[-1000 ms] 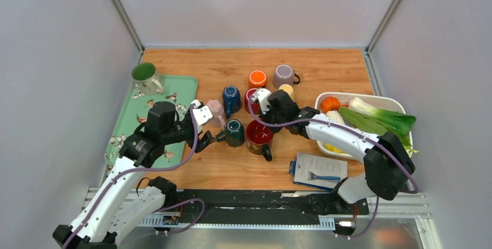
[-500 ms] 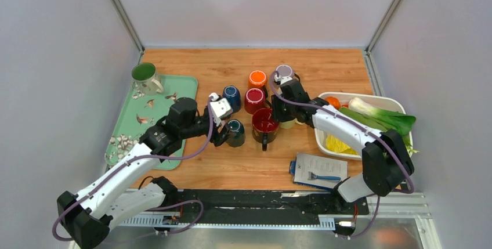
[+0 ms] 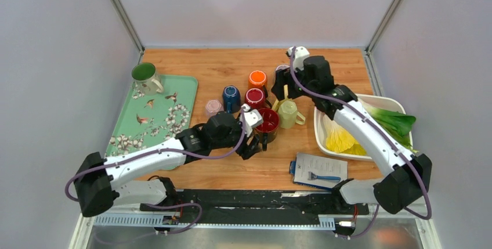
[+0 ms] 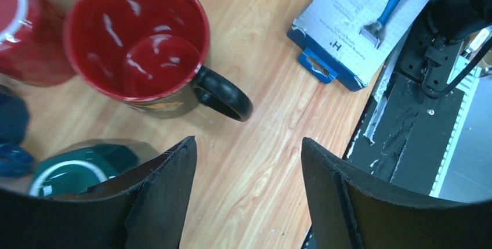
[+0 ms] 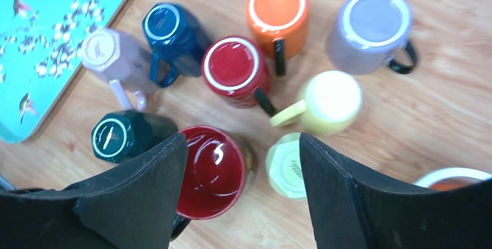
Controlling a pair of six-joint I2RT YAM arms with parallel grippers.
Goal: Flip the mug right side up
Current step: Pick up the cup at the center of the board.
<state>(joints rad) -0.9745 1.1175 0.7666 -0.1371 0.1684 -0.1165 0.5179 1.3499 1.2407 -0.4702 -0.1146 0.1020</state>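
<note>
Wooden tabletop (image 3: 197, 66): upright red mug (image 3: 268, 120) among inverted mugs (image 3: 257, 79); greens (image 3: 397, 122) in bin (image 3: 386, 100).

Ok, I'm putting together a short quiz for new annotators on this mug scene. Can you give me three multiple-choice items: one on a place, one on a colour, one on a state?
1. Where does the green-lined mug stand?
A) on the floral tray
B) in the white bin
C) on the razor pack

2. What colour is the inside of the upright black-handled mug?
A) blue
B) red
C) white

3. How does the orange mug stand?
A) upright
B) on its side
C) upside down

Answers:
1 A: the top view shows it on the tray's far corner.
2 B: the left wrist view looks straight into its glossy red interior.
3 C: the right wrist view shows its flat base facing up.
</note>
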